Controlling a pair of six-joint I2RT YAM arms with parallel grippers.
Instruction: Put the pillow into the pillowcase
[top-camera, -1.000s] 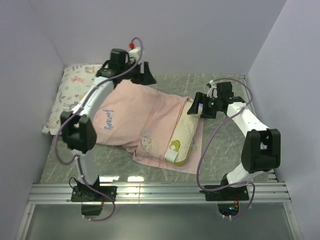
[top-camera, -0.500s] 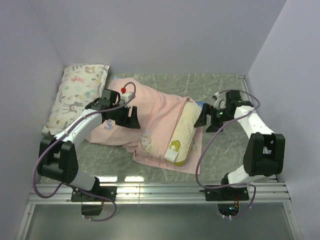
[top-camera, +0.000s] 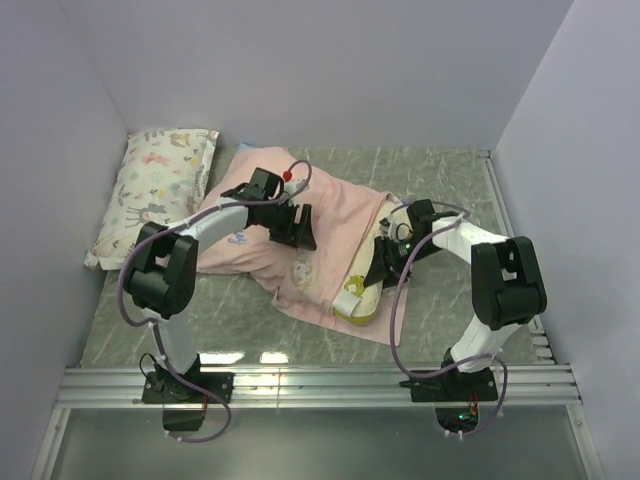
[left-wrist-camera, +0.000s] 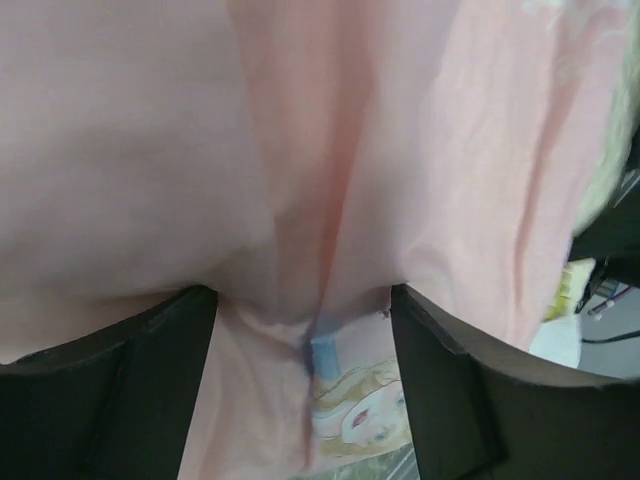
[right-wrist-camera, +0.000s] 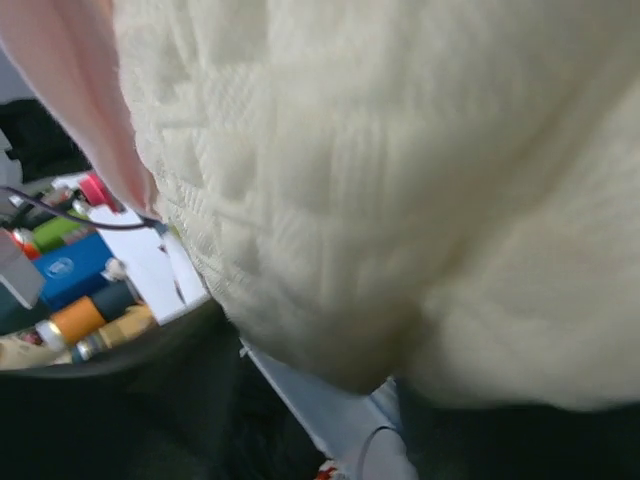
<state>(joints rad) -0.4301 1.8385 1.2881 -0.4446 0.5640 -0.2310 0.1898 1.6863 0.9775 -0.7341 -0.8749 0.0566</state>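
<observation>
**Pillow partway in the case, right gripper going for its exposed side**

You are working the insertion step. The pillow is lying on the counter along the right edge of the pillowcase. The pink top layer is draping over its left side, while its cream right side and yellow-banded near end are showing outside. Your right gripper is reaching in low at the pillow's exposed long side. Your left gripper is pressing down on the pink cloth over the middle of the case. The smaller printed pillow is lying well apart at the far left of the counter and is playing no part.

Judging from this, the next move is calling for a firm bite on the foam. After that comes a push leftward, deeper under the top layer, with the left side anchoring the cloth so the case is not sliding along with the pillow.

The overhead view is giving you the layout, but it is hiding how both sets of jaws are standing. The left wrist view is showing its fingers standing apart, with a ridge of pink cloth running loose between them. It is also showing a printed cartoon face peeking out from the case's other side. The right wrist view is showing dimpled cream foam bulging between its fingers. Whether they are squeezing the foam or only straddling it, you cannot tell from here.
</observation>
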